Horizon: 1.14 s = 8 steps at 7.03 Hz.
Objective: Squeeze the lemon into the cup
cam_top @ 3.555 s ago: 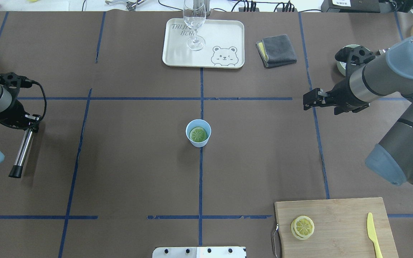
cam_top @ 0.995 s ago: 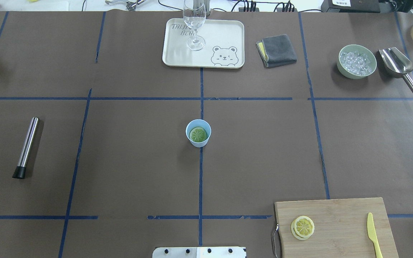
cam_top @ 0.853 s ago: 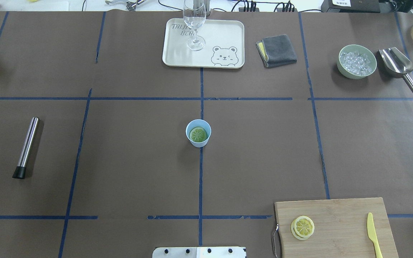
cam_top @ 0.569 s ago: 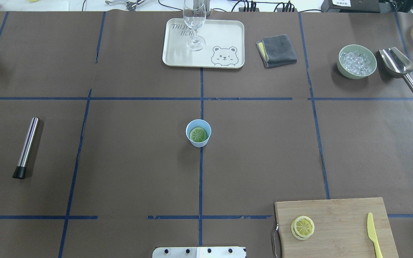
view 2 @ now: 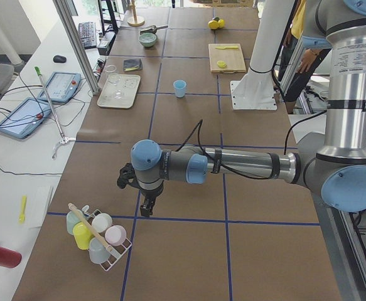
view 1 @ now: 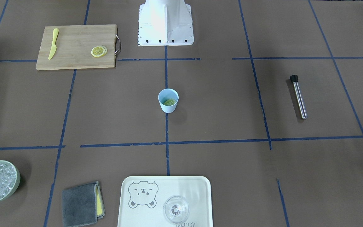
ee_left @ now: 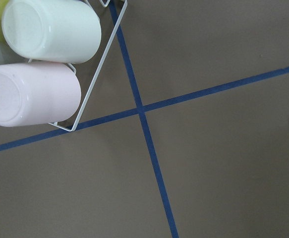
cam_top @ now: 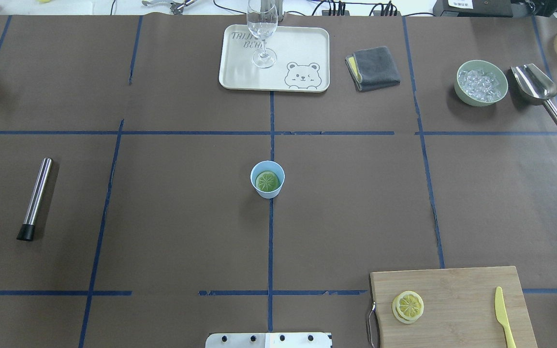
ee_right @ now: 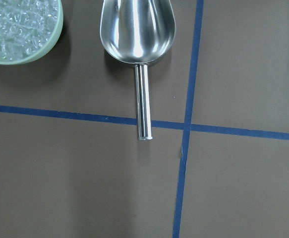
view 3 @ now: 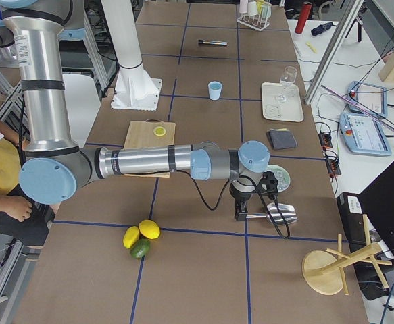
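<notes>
The lemon slice [cam_top: 267, 181] lies flat inside the upright cup [cam_top: 269, 194].

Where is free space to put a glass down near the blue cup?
Bare paper lies all around the cup: between it and the steel rod, and between it, the cloth and the cutting board. It is crowded far right, where ice bowl and scoop sit close.

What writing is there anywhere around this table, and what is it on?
"TRIJI" above "BEA": on the cream tray, both lines cut off by the wine glass.
Labels on the left arm and right arm: too small to read.
White label on the black box: too small to read.
</notes>
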Motion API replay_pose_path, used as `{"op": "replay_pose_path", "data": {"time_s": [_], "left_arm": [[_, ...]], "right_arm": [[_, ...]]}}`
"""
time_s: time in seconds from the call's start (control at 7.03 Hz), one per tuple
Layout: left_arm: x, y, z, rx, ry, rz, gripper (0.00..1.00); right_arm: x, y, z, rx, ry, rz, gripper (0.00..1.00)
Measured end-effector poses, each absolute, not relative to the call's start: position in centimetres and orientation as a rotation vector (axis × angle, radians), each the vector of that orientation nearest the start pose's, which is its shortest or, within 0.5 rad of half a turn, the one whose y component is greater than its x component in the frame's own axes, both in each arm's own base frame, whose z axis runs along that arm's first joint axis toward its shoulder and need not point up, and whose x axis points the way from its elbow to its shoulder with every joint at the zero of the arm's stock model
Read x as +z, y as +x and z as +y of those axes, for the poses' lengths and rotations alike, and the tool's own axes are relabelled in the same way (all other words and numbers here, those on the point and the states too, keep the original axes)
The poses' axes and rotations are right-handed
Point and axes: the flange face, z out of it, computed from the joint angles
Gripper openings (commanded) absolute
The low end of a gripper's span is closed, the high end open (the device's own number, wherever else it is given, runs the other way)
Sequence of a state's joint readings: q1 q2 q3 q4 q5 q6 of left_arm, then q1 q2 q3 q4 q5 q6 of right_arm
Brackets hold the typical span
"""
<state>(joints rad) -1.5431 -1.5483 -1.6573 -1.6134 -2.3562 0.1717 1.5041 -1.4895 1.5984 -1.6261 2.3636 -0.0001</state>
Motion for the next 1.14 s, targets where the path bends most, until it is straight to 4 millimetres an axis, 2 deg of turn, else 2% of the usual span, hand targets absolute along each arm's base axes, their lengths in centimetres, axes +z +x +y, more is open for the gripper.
{"op": "replay_pose_path", "data": {"time_s": [0.57, 1.14], "left_arm": [[61.1, -5.0, -49.5, 0.236, 0.171, 0.772, 1.0], [63.0, -5.0, -48.7, 0.209, 0.127, 0.777, 1.0]], "right_arm": [[60.9, 2.2, -53.1, -0.09, 0.016, -0.816, 1.0], [61.0, 1.8, -53.1, -0.096, 0.011, -0.818, 1.0]]}}
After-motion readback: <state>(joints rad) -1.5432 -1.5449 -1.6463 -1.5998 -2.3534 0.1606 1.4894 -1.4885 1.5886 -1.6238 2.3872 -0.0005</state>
